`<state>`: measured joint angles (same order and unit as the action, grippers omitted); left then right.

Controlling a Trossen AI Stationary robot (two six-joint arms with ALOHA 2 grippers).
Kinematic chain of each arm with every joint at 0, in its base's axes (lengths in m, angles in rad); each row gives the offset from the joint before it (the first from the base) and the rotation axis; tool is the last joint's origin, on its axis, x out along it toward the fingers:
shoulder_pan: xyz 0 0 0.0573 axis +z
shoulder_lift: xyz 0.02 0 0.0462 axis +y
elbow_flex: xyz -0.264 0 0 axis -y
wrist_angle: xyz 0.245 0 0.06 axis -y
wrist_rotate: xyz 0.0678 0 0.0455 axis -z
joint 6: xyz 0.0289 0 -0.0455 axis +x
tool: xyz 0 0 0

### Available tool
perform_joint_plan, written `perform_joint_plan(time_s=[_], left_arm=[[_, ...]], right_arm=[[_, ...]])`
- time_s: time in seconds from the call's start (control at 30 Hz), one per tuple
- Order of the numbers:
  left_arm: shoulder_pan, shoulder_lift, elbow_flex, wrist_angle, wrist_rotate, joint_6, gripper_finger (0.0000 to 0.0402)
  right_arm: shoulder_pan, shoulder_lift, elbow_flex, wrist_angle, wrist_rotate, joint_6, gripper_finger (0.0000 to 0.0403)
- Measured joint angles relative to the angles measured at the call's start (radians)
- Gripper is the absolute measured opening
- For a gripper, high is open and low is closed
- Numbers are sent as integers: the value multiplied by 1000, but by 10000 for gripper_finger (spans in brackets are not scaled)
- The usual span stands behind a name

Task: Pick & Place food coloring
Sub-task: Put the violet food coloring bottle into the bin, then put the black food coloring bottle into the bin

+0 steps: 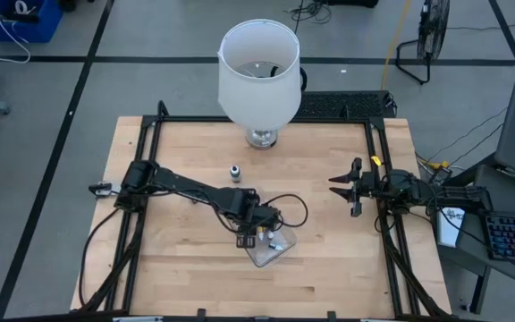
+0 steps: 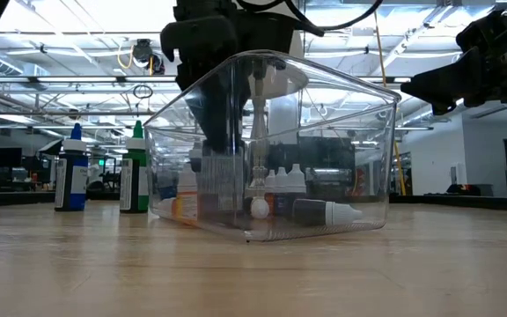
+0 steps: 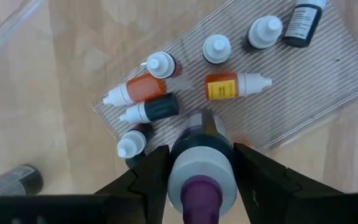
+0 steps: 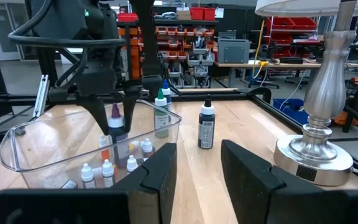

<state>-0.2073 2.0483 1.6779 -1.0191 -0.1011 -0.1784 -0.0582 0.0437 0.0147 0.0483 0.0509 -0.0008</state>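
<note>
Your left claw (image 3: 201, 180) hangs inside the clear tray (image 1: 271, 253), its fingers flanking a purple-capped bottle (image 3: 199, 177). The wrist view shows the fingers close against the bottle's sides, but you cannot tell from it whether they are pinching or have begun to let go. The bottle hangs upright, just above the tray floor.

Risk, as a judgement: if the fingers part here, the bottle may topple onto the bottles already lying in the tray, such as the orange one (image 3: 234, 86), or bounce against the wall. If you lift the claw before the grip is fully slack, the bottle could ride up with it. A finger could also catch the tray rim and drag the light tray across the tabletop (image 1: 177, 268).

Your right claw (image 1: 345, 186) waits well apart near the right side, fingers parted, holding nothing.

What each view adds: the left wrist view alone shows the tray's contents from above, several white-capped bottles on the ribbed floor. The low view shows two bottles outside the tray, one blue-capped (image 2: 72, 172), one green-capped (image 2: 134, 173). The high view shows a lone bottle (image 1: 235, 172) on the tabletop near the lamp (image 1: 257, 76).
</note>
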Motion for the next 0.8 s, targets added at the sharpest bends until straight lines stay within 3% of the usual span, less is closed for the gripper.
perform_joint_plan(time_s=[0.37,0.43,0.67,0.8], left_arm=[[0,-119,-2,-12,-9,-30,229],[2,-159,-2,-46,-50,-31,236],[63,-277,-1,-231,-339,-88,257],[156,-318,-1,-287,-332,-118,269]], right_arm=[[0,0,0,0,0,0,114],[0,0,0,0,0,0,114],[0,0,0,0,0,0,114],[0,0,0,0,0,0,114]])
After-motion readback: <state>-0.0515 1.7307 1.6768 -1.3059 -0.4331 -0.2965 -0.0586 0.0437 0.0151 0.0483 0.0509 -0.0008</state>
